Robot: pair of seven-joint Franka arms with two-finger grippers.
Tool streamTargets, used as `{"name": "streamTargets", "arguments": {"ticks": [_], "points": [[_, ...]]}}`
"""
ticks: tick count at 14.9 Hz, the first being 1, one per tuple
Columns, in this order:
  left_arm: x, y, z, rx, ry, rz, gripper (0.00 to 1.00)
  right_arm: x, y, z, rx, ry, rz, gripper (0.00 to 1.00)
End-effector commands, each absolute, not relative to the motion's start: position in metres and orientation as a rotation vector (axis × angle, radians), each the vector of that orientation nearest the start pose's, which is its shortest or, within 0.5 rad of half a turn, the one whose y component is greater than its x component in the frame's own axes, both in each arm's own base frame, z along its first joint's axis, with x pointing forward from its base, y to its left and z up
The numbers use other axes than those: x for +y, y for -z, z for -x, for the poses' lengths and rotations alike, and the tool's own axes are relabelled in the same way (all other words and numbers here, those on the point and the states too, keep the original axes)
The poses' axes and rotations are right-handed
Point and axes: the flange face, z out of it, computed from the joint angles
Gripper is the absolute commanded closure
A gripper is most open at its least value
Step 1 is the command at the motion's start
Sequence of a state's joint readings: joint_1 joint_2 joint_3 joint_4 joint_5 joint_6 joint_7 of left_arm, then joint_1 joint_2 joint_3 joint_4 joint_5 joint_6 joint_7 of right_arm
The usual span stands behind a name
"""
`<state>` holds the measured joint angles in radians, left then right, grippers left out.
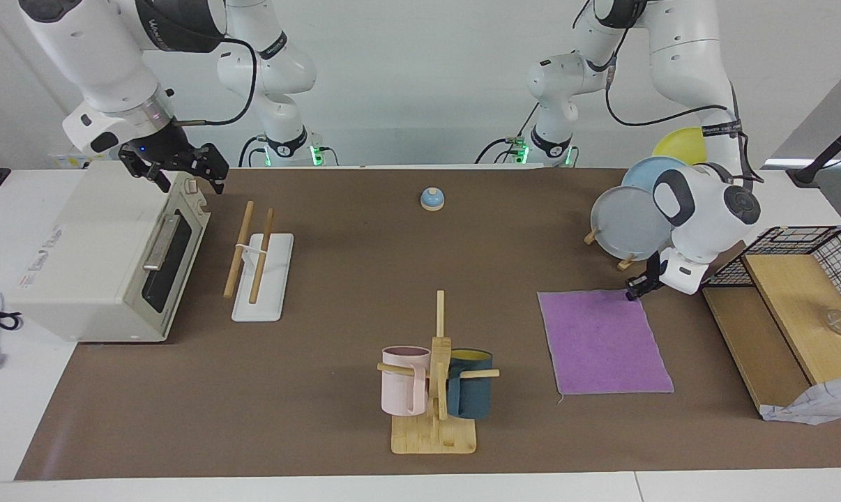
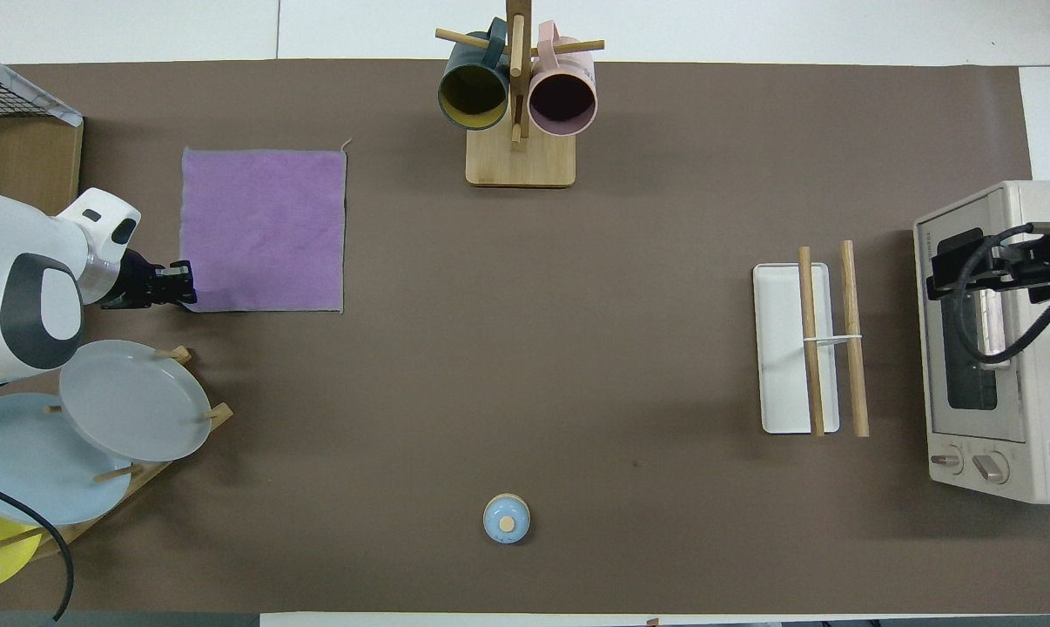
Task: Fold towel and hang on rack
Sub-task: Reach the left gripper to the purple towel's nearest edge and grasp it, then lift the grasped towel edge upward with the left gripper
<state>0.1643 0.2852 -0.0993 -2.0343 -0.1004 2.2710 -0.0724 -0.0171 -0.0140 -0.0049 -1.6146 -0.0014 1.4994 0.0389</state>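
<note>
The towel lies flat, purple face up, toward the left arm's end of the table; it also shows in the overhead view. My left gripper is low at the towel's corner nearest the robots, at the edge toward the left arm's end. The rack, two wooden rods on a white base, stands toward the right arm's end, beside the toaster oven. My right gripper is open and empty, raised over the oven's top front edge.
A white toaster oven stands at the right arm's end. A mug tree with pink and teal mugs stands mid-table, farther from the robots. A plate stand, a wooden shelf with a wire basket and a small blue bell are also here.
</note>
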Motion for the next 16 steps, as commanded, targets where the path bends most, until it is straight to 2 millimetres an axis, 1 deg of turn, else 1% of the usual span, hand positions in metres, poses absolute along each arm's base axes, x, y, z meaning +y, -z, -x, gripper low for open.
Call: {"name": "streamTargets", "arguments": {"ticks": [1, 3, 6, 7, 8, 9, 10, 11, 12, 13, 14, 15, 16], "points": [[0.039, -0.301, -0.591, -0.333, -0.058, 3.236, 1.0, -0.014, -0.607, -0.537, 0.087, -0.167, 3.111, 0.0], [0.039, -0.302, -0.591, -0.312, -0.055, 3.236, 1.0, -0.014, -0.607, -0.537, 0.087, -0.167, 3.111, 0.0], [0.037, -0.305, -0.592, -0.197, -0.045, 3.242, 1.0, -0.014, -0.607, -0.537, 0.087, -0.167, 3.111, 0.0], [0.032, -0.31, -0.593, -0.144, -0.029, 3.238, 1.0, -0.014, -0.607, -0.537, 0.087, -0.167, 3.111, 0.0], [0.028, -0.32, -0.595, -0.045, -0.011, 3.224, 1.0, -0.014, -0.607, -0.537, 0.087, -0.167, 3.111, 0.0], [0.019, -0.337, -0.595, 0.075, 0.014, 3.186, 1.0, -0.014, -0.607, -0.537, 0.087, -0.167, 3.111, 0.0], [0.001, -0.35, -0.594, 0.208, 0.018, 3.123, 1.0, -0.014, -0.607, -0.537, 0.087, -0.167, 3.111, 0.0], [-0.03, -0.37, -0.594, 0.413, 0.035, 2.998, 1.0, -0.014, -0.607, -0.537, 0.087, -0.167, 3.111, 0.0], [-0.062, -0.379, -0.592, 0.556, 0.034, 2.899, 1.0, -0.014, -0.607, -0.537, 0.087, -0.167, 3.111, 0.0], [-0.102, -0.384, -0.587, 0.684, 0.02, 2.811, 1.0, -0.014, -0.607, -0.537, 0.087, -0.167, 3.111, 0.0], [-0.14, -0.381, -0.575, 0.804, 0.018, 2.741, 1.0, -0.014, -0.607, -0.537, 0.087, -0.167, 3.111, 0.0], [-0.17, -0.376, -0.561, 0.912, 0.015, 2.66, 1.0, -0.014, -0.607, -0.537, 0.087, -0.167, 3.111, 0.0], [-0.199, -0.358, -0.545, 1.029, -0.01, 2.57, 1.0, -0.014, -0.607, -0.537, 0.087, -0.167, 3.111, 0.0]]}}
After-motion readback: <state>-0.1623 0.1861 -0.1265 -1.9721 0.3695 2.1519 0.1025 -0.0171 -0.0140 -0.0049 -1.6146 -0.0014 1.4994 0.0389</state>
